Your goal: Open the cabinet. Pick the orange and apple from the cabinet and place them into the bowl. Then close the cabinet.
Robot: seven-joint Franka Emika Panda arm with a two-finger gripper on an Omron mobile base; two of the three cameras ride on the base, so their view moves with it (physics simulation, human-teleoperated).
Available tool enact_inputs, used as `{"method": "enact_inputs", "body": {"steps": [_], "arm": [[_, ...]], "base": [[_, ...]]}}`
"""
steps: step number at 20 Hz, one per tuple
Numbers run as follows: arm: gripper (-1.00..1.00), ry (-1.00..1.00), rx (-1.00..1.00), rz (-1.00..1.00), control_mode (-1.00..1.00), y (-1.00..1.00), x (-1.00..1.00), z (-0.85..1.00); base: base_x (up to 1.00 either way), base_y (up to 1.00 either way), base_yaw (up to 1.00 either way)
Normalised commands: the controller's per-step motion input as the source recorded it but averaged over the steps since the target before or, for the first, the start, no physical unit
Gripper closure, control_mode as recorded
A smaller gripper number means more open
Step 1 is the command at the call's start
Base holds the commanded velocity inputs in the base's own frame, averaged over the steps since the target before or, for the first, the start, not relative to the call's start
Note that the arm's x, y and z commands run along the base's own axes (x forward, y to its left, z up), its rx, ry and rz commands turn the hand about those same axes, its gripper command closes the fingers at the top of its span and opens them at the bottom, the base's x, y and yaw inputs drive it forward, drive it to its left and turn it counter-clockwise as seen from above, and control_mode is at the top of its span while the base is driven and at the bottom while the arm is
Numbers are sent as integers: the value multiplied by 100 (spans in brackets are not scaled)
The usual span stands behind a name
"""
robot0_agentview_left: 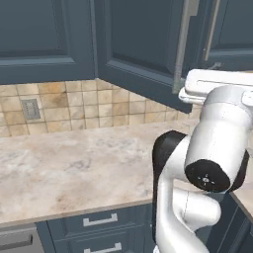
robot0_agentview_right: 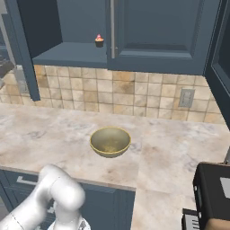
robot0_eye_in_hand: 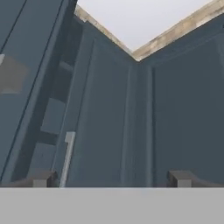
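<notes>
Up against the cabinet (robot0_eye_in_hand: 109,122), my claw (robot0_eye_in_hand: 109,180) stands spread wide, its two tips well apart and pinching nothing; the hand view looks along recessed slate-blue panels with a silver bar handle (robot0_eye_in_hand: 66,159) just inside my left tip. In the left base view one cabinet door (robot0_agentview_left: 143,49) is swung outward, its long handle (robot0_agentview_left: 182,44) on the free edge, which gives access to the shelf behind it. In the right base view the opened compartment (robot0_agentview_right: 72,51) holds a small cupcake-like item (robot0_agentview_right: 99,41) near the shelf's back; I cannot see the orange or the apple in these frames. The bowl (robot0_agentview_right: 110,141) sits upright and empty on the marble counter (robot0_agentview_right: 54,130), below the open compartment, placed so fruit travels a short way down. My judgement: one door is still shut and opening it comes next.
</notes>
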Motion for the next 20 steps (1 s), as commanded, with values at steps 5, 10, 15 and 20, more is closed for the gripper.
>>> {"method": "enact_inputs", "body": {"steps": [5,10,15,20], "arm": [[-100,25,23,35,-100,-81,-60,-8],[-100,11,13,35,-100,-50,45,-20],[-100,19,0,40,-100,-1,52,-46],[-100,27,5,43,-100,4,62,-12]], "base": [[0,0,0],[0,0,0],[0,0,0],[0,0,0]]}}
